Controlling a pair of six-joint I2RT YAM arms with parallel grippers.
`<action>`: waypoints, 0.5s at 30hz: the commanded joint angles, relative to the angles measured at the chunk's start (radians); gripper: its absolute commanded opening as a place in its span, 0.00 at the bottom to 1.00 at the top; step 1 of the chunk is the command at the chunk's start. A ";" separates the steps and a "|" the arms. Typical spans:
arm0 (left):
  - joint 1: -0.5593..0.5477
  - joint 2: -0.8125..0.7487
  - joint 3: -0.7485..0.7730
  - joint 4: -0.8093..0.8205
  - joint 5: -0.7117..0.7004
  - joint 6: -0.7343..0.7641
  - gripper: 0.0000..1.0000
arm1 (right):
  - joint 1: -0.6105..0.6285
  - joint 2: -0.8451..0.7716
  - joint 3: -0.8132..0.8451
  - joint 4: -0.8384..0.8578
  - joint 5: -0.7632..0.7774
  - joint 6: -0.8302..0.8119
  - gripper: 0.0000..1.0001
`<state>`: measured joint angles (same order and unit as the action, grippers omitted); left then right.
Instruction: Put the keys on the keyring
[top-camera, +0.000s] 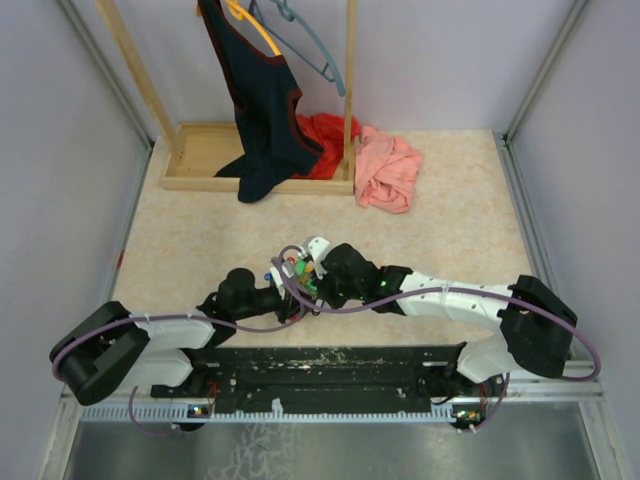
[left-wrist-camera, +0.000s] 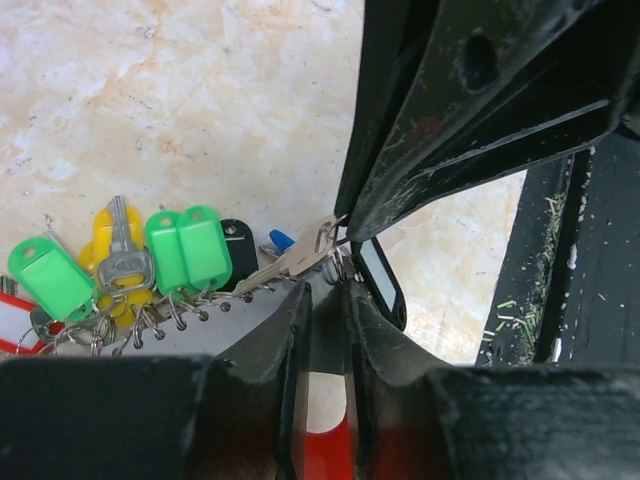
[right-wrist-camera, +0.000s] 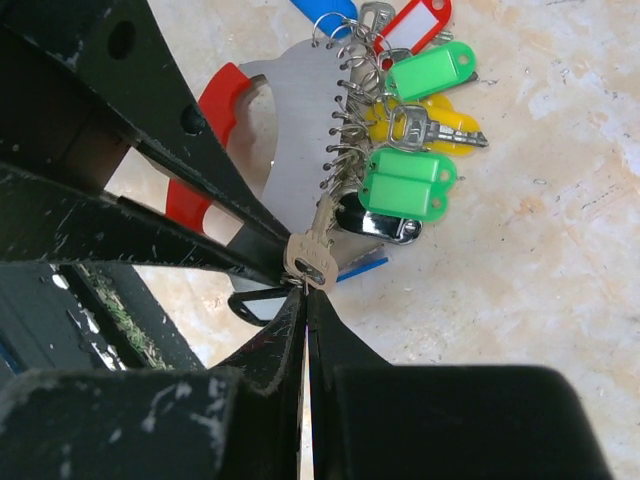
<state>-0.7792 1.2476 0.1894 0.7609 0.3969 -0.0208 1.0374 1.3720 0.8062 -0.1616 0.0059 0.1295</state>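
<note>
Right gripper (right-wrist-camera: 304, 293), closed, pinches 1 silver key (right-wrist-camera: 312, 255) by its head. The key's long axis runs away from the fingers, blade toward the wire loops (right-wrist-camera: 345, 130) of the keyring (right-wrist-camera: 290, 120). Left gripper (left-wrist-camera: 325, 295) clamps the keyring's grey plate, mid-table.

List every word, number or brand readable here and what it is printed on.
No readable text in any view.
On the green key tags: blank label windows.
On the red-rimmed tag: blank white insert.
On the keyring: plain grey plate.
On the silver key: any stamp is too blurred to read.
</note>
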 joint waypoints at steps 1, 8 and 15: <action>-0.002 -0.003 0.007 0.102 0.061 0.014 0.25 | -0.006 -0.020 0.014 0.066 -0.013 -0.010 0.00; -0.001 -0.003 -0.002 0.134 0.074 0.014 0.26 | -0.006 -0.021 0.014 0.070 -0.018 -0.005 0.00; -0.002 0.033 0.012 0.129 0.036 0.004 0.25 | -0.006 -0.016 0.016 0.069 -0.026 0.002 0.00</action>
<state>-0.7792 1.2579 0.1883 0.8421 0.4450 -0.0208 1.0374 1.3720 0.8062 -0.1490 0.0010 0.1307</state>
